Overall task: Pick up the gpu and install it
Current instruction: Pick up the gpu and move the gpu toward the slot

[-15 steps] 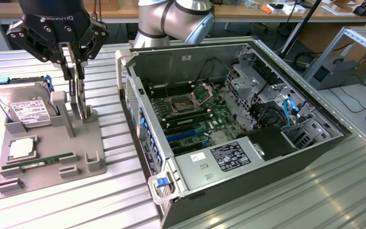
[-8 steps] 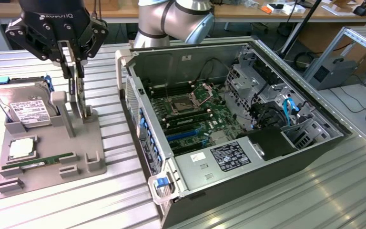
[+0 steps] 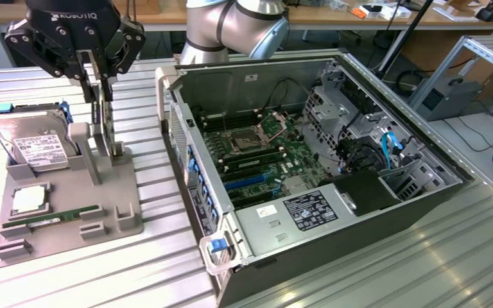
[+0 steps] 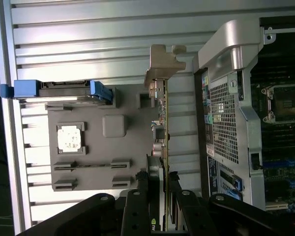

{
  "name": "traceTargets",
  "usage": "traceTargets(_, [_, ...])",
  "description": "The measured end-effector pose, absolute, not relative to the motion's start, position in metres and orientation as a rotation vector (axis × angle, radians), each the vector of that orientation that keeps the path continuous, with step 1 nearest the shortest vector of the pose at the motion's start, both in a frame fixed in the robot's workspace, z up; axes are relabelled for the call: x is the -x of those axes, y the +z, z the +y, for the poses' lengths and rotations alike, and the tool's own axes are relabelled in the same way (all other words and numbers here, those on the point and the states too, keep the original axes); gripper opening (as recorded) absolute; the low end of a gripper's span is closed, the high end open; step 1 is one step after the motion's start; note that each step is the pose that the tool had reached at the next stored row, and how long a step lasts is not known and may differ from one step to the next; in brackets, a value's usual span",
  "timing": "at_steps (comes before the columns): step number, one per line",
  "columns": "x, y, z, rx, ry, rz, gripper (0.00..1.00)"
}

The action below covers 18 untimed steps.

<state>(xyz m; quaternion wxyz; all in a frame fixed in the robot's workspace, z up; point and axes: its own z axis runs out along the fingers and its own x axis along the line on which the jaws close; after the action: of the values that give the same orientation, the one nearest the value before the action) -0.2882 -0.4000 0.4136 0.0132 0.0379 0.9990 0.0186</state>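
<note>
The gpu (image 3: 103, 125) is a thin dark card standing on edge in the grey holder (image 3: 118, 192) at the exterior view's left. The wrist view sees the gpu (image 4: 163, 123) edge-on, its silvery bracket (image 4: 162, 61) at the far end. My gripper (image 3: 99, 80) reaches down over the card's upper edge. Its black fingers (image 4: 152, 184) sit on either side of the card and press against it. The card's lower edge still rests on the holder.
The holder also carries a silver hard drive (image 3: 33, 144) with blue rails, a CPU (image 3: 28, 200) and a green memory stick (image 3: 54, 218). An open computer case (image 3: 375, 212) with its motherboard (image 3: 259, 157) exposed lies to the exterior view's right, close to the holder.
</note>
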Motion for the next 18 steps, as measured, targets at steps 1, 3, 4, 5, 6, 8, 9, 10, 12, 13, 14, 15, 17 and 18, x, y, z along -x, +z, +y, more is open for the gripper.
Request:
traceTargets(1, [0.2882,0.4144,-0.4000,-0.118,0.058,3.112,0.27])
traceTargets(3, [0.2882,0.4151,-0.4000,-0.118,0.058,3.112,0.27])
traceTargets(4, [0.2882,0.4157,-0.4001,-0.118,0.058,3.112,0.27])
traceTargets(5, [0.2882,0.4161,-0.4001,-0.118,0.058,3.112,0.27])
traceTargets(6, [0.2882,0.4163,-0.4001,-0.118,0.058,3.112,0.27])
traceTargets(8, [0.2882,0.4169,-0.4001,-0.118,0.058,3.112,0.27])
traceTargets(9, [0.2882,0.4171,-0.4001,-0.118,0.058,3.112,0.27])
traceTargets(10, [0.2882,0.4176,-0.4001,-0.118,0.058,3.112,0.27])
traceTargets(12, [0.2882,0.4186,-0.4001,-0.118,0.058,3.112,0.27])
traceTargets(13, [0.2882,0.4190,-0.4001,-0.118,0.058,3.112,0.27])
traceTargets(14, [0.2882,0.4194,-0.4001,-0.118,0.058,3.112,0.27])
traceTargets(15, [0.2882,0.4197,-0.4000,-0.118,0.058,3.112,0.27])
traceTargets(17, [0.2882,0.4202,-0.4001,-0.118,0.058,3.112,0.27])
traceTargets(18, [0.2882,0.4203,-0.4001,-0.118,0.058,3.112,0.27])
